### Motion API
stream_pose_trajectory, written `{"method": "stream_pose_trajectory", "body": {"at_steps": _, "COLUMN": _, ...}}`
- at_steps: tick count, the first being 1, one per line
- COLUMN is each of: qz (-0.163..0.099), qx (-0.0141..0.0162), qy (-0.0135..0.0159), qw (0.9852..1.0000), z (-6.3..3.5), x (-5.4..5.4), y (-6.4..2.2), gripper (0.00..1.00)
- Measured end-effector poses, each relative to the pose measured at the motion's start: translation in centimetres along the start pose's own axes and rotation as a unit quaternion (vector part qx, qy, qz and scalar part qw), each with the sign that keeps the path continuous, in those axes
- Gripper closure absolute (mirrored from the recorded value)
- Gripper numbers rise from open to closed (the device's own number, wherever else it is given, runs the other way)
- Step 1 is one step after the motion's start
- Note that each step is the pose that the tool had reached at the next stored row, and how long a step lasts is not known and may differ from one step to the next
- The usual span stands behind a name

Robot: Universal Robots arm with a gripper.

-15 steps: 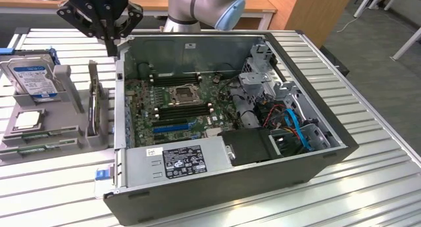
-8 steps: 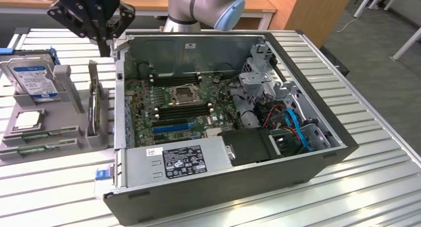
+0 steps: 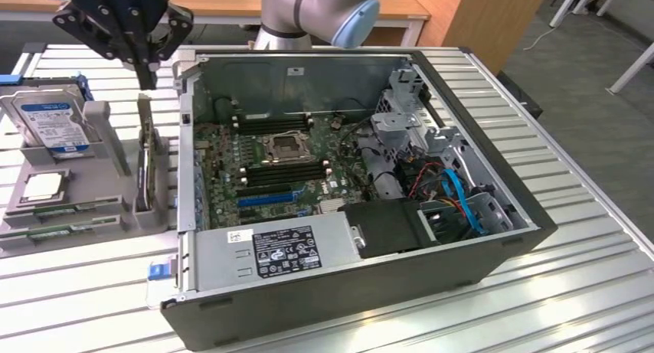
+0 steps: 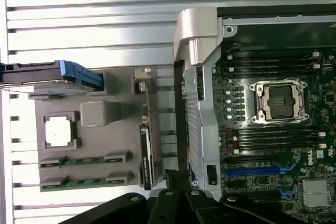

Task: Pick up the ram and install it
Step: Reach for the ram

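Claw [image 3: 148, 77] is hovering pressed together, empty, over the tray [image 3: 99, 181] on the counter [image 3: 82, 292]. Ram [image 3: 61, 210] is standing on edge in the tray, looking light, stiff and fragile, so pinching its top edge seems best.

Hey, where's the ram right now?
Two ram sticks stand on edge in the gray holder at the exterior view's left, beside the open computer case, next to the square CPU chip.

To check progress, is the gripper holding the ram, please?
No; both ram sticks stand in the gray holder, and the gripper is empty.
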State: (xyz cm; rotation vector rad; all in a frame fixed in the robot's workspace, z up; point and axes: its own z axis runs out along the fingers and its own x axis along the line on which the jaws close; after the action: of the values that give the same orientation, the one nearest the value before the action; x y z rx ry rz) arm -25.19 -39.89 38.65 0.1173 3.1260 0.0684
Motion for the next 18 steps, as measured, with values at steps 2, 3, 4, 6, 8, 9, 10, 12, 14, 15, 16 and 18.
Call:
{"method": "stream_pose_trajectory", "body": {"at_steps": 2, "qz": 0.000, "qx": 0.0000, "qy": 0.0002, "qw": 1.0000, "z": 0.02, "x": 0.5, "y": -0.04, "gripper": 0.90}}
{"method": "stream_pose_trajectory", "body": {"at_steps": 3, "qz": 0.000, "qx": 0.0000, "qy": 0.0002, "qw": 1.0000, "z": 0.03, "x": 0.7, "y": -0.05, "gripper": 0.90}}
{"method": "stream_pose_trajectory", "body": {"at_steps": 4, "qz": 0.000, "qx": 0.0000, "qy": 0.0003, "qw": 1.0000, "z": 0.05, "x": 0.9, "y": -0.07, "gripper": 0.90}}
{"method": "stream_pose_trajectory", "body": {"at_steps": 6, "qz": 0.000, "qx": 0.0000, "qy": 0.0005, "qw": 1.0000, "z": 0.06, "x": 1.5, "y": -0.12, "gripper": 0.90}}
{"method": "stream_pose_trajectory", "body": {"at_steps": 8, "qz": 0.000, "qx": 0.0000, "qy": 0.0005, "qw": 1.0000, "z": 0.09, "x": 2.0, "y": -0.16, "gripper": 0.90}}
{"method": "stream_pose_trajectory", "body": {"at_steps": 9, "qz": 0.000, "qx": 0.0000, "qy": 0.0005, "qw": 1.0000, "z": 0.10, "x": 2.3, "y": -0.18, "gripper": 0.90}}
{"method": "stream_pose_trajectory", "body": {"at_steps": 10, "qz": 0.000, "qx": 0.0000, "qy": 0.0005, "qw": 1.0000, "z": 0.12, "x": 2.6, "y": -0.20, "gripper": 0.90}}
{"method": "stream_pose_trajectory", "body": {"at_steps": 12, "qz": 0.000, "qx": 0.0000, "qy": 0.0006, "qw": 1.0000, "z": 0.15, "x": 3.2, "y": -0.24, "gripper": 0.90}}
{"method": "stream_pose_trajectory", "body": {"at_steps": 14, "qz": 0.000, "qx": 0.0000, "qy": 0.0006, "qw": 1.0000, "z": 0.19, "x": 3.7, "y": -0.29, "gripper": 0.90}}
{"method": "stream_pose_trajectory", "body": {"at_steps": 15, "qz": 0.000, "qx": 0.0000, "qy": 0.0006, "qw": 1.0000, "z": 0.20, "x": 4.0, "y": -0.31, "gripper": 0.90}}
{"method": "stream_pose_trajectory", "body": {"at_steps": 16, "qz": 0.000, "qx": 0.0001, "qy": 0.0006, "qw": 1.0000, "z": 0.22, "x": 4.3, "y": -0.34, "gripper": 0.90}}
{"method": "stream_pose_trajectory", "body": {"at_steps": 18, "qz": 0.000, "qx": 0.0000, "qy": 0.0005, "qw": 1.0000, "z": 0.25, "x": 4.9, "y": -0.38, "gripper": 0.90}}
